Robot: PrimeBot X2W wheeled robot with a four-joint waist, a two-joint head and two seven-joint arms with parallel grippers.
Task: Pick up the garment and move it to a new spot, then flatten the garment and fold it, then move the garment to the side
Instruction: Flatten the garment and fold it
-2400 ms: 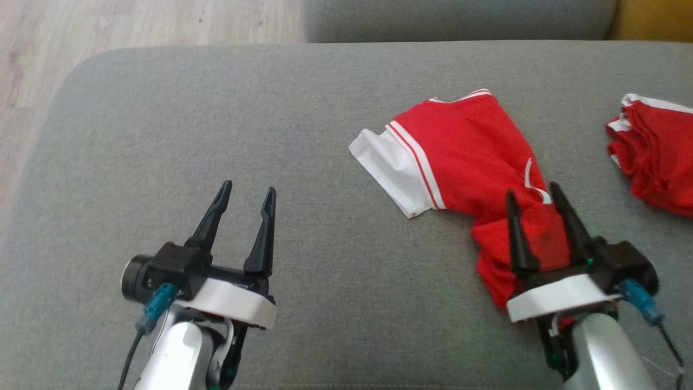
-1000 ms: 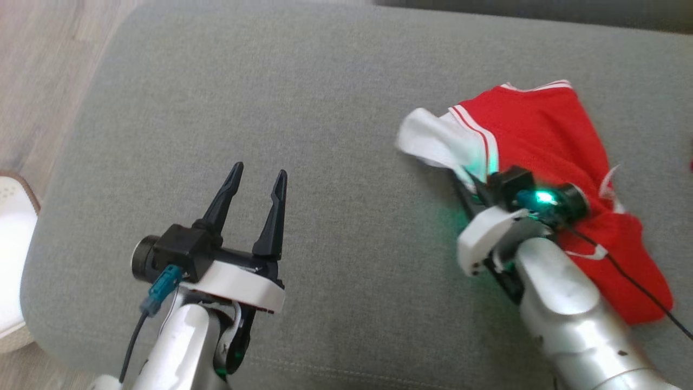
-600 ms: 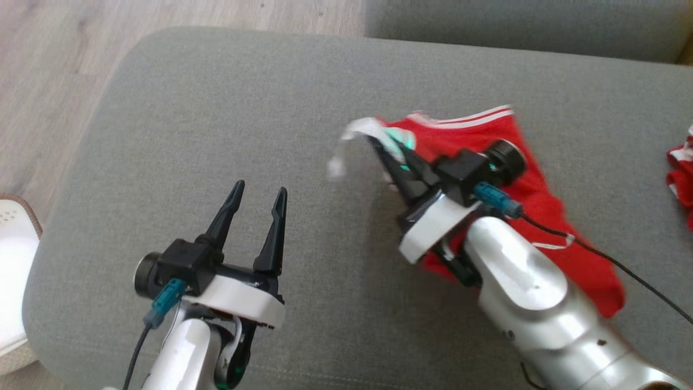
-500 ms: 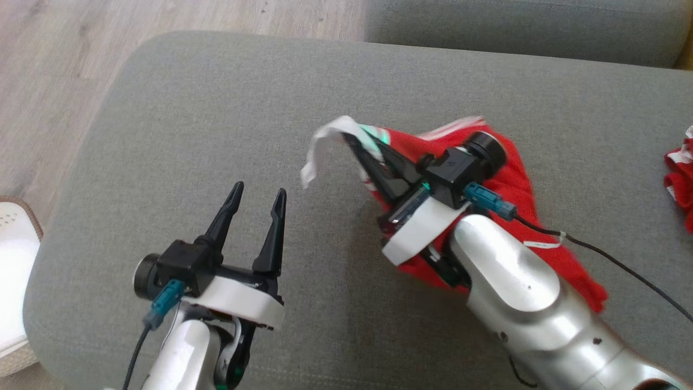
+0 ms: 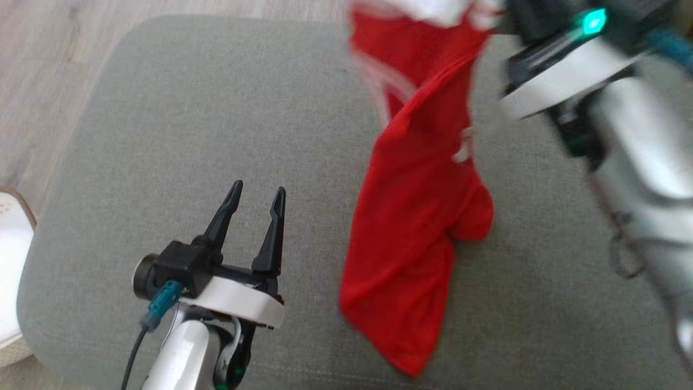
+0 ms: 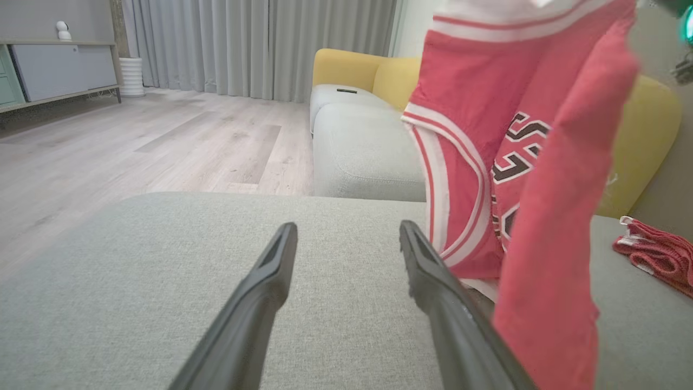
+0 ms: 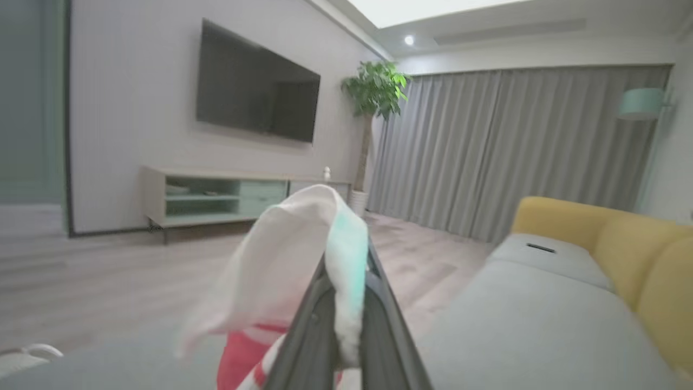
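While we hold it up: right gripper (image 7: 346, 281) clamps garment (image 5: 417, 216) hem.
Left gripper (image 5: 255, 195): gaping, empty.
Remaining: placing, flattening, folding.

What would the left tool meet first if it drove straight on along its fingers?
Probably nothing but the grey cushion near its far edge; depth is unclear. The left tool is open, and the hanging red garment sits just right of that line.

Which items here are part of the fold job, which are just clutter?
Job: red garment, hanging from right gripper, shut on its white edge; open left gripper; grey cushion.
Clutter: second red garment, yellow sofa, TV, plant.
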